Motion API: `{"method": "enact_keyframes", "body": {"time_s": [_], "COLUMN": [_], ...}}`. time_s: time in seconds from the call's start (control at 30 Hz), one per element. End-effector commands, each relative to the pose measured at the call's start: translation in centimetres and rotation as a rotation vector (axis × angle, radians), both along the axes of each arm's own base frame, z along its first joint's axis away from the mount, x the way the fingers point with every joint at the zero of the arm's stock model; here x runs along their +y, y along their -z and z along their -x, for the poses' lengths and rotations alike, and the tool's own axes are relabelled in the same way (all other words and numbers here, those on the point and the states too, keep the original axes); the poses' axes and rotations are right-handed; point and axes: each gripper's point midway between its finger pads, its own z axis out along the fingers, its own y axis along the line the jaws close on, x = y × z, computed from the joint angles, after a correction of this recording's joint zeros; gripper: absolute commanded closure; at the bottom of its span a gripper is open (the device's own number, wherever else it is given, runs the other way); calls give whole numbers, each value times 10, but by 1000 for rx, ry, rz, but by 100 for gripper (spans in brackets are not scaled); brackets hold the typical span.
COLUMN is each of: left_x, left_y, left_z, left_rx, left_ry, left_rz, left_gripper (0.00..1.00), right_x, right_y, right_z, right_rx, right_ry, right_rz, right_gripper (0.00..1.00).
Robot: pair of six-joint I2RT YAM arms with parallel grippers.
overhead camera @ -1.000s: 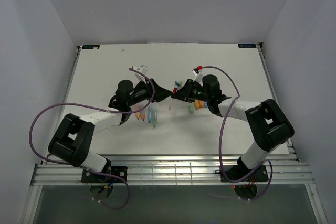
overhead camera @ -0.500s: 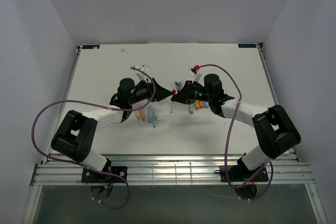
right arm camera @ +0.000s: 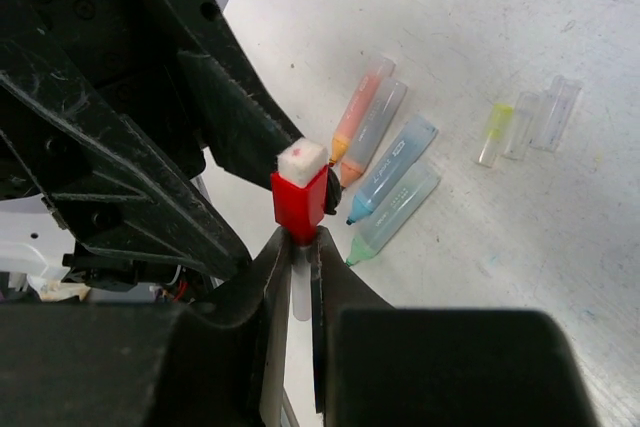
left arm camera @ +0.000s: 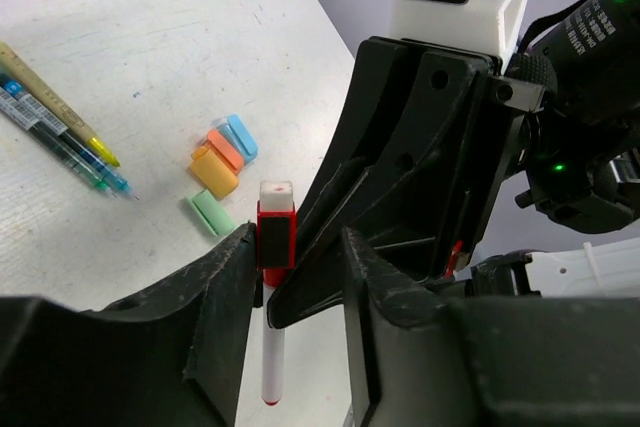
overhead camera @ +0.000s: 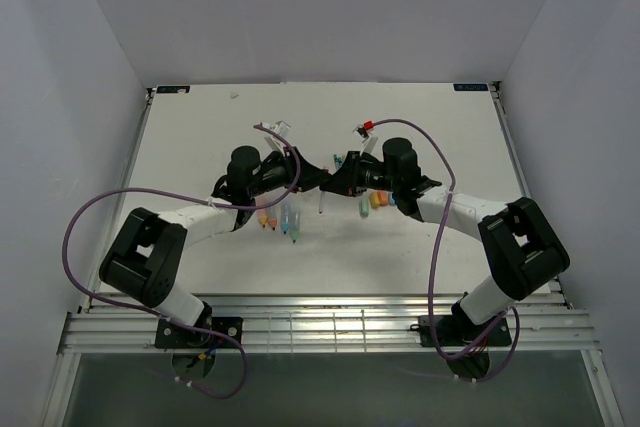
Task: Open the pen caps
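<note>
Red square pen cap (right arm camera: 300, 197), white-tipped end pointing away from right tool (right arm camera: 297, 249), axis along the barrel (left arm camera: 270, 367) it pinches, left tool (left arm camera: 297, 247) straddling cap, grip unclear

Left fingers (overhead camera: 310, 176) and right fingers (overhead camera: 342, 180) meet above the table (overhead camera: 200, 137), a thin pen (overhead camera: 321, 205) hanging below them.
</note>
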Motion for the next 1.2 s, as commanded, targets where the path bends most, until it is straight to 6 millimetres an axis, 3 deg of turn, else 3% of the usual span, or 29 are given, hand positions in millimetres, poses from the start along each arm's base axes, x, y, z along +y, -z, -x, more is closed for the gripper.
{"method": "enact_keyframes", "body": {"time_s": [0.0,0.57,0.8,1.03,1.17], "left_x": [-4,-3,4,14,17], "left_y": [-5,-6,-10,-21,-28], "left_z": [-4,-7,-10,-9,-8], "left_rx": [-28,-20,-2,-22,-33], "left_ry": [-3,-26,-89,-147,-167], "left_rz": [-3,3,18,36,46], "left_gripper": [55,100,100,100,100], "right_x": [15,17,18,16,18], "right_y": [-35,-32,-33,-26,-24], "right_z": [-3,10,12,13,14], "right_rx": [-94,-98,-107,-92,-80], "right_ry": [-38,-81,-93,-90,-94], "right_rz": [-62,-66,-65,-54,-56], "right_gripper": [92,92,91,64,60]}}
